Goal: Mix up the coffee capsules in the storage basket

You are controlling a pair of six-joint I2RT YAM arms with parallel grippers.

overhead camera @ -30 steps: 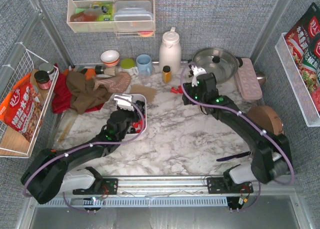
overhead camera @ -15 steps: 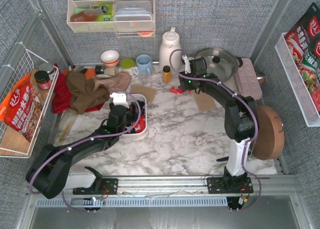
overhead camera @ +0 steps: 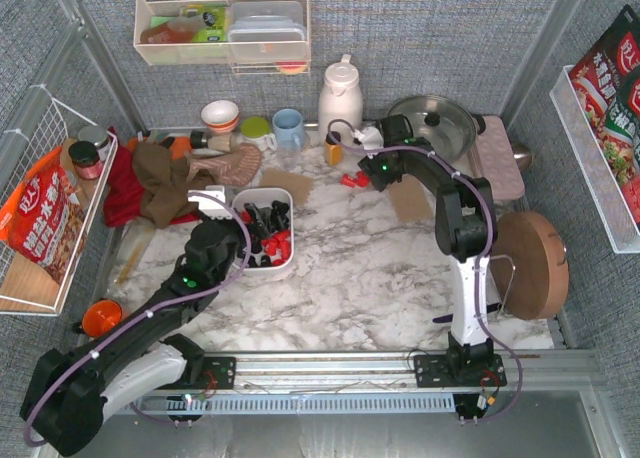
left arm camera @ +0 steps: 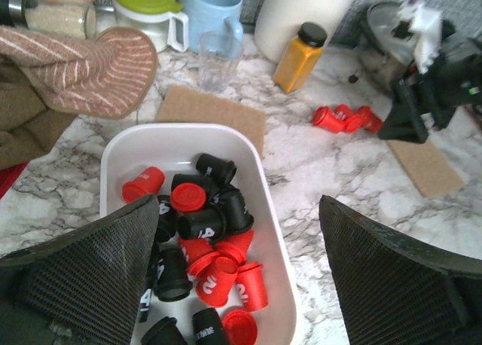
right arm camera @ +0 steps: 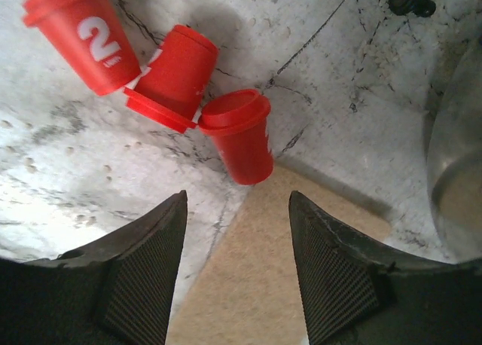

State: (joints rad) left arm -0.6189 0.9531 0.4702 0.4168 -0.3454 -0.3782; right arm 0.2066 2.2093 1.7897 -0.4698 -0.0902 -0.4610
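The storage basket (overhead camera: 262, 196) (left arm camera: 260, 172), white and shallow, lies left of the table's middle. Inside it is a heap of red and black coffee capsules (overhead camera: 265, 233) (left arm camera: 207, 232). My left gripper (overhead camera: 232, 228) (left arm camera: 239, 206) hangs wide open above the basket's near end, holding nothing. Three more red capsules (overhead camera: 350, 180) (left arm camera: 346, 119) (right arm camera: 181, 74) lie on the marble near the back. My right gripper (overhead camera: 367, 166) (right arm camera: 237, 198) is open and empty just beside them, over a cork mat (right arm camera: 248, 285). No capsule lies between its fingers.
An orange-yellow bottle (overhead camera: 333, 148), a white jug (overhead camera: 340, 98) and a lidded pan (overhead camera: 432, 126) stand behind the loose capsules. A pink tray (overhead camera: 497, 158) and round wooden board (overhead camera: 530, 263) lie right. Cloths (overhead camera: 170, 178), cups and another cork mat (overhead camera: 286, 184) crowd the back left.
My left gripper has opened wide and drawn back toward the basket's near left side. The right arm has stretched toward the back, bringing its gripper to the three loose red capsules.
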